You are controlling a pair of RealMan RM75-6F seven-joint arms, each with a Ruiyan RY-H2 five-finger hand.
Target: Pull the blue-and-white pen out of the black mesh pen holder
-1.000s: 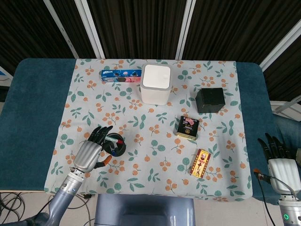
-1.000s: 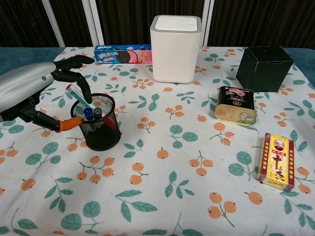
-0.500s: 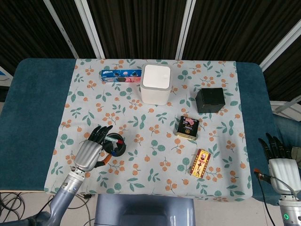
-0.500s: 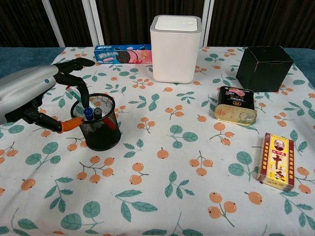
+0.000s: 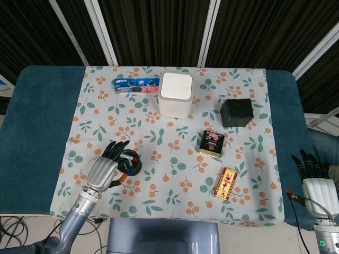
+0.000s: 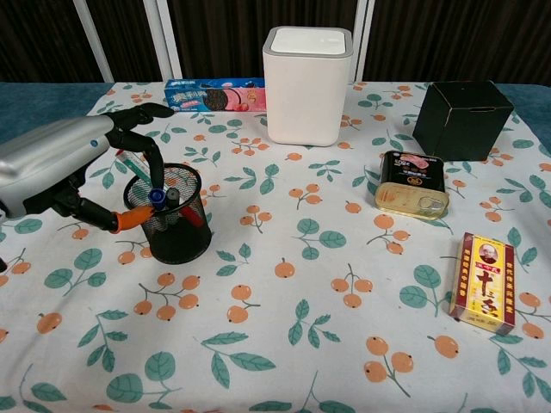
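The blue-and-white pen is standing tilted in the black mesh holder, near the front left corner of the cloth, its upper end leaning out past the rim toward our left hand. We are judging it light, stiff and smooth (a plastic barrel, likely to slip under a loose pinch), so the best hold is on the stretch showing above the rim, drawn along its own lean so that the light holder is not dragged or tipped. A blue-capped pen, a dark one and a red one are sharing the cup, and they may catch on it.

Our left hand is reaching over the holder with its fingers curling down across the pen's top and the thumb waiting low at the holder's near side; nothing is pinched yet, as far as we can tell. Our right hand is resting spread and empty off the table's right edge.

Compared with a second ago, the left hand is sitting further over the cup, and its fingers are covering more of the pen. The white bin, cookie box, black box, tin and yellow packet are lying exactly where they were.
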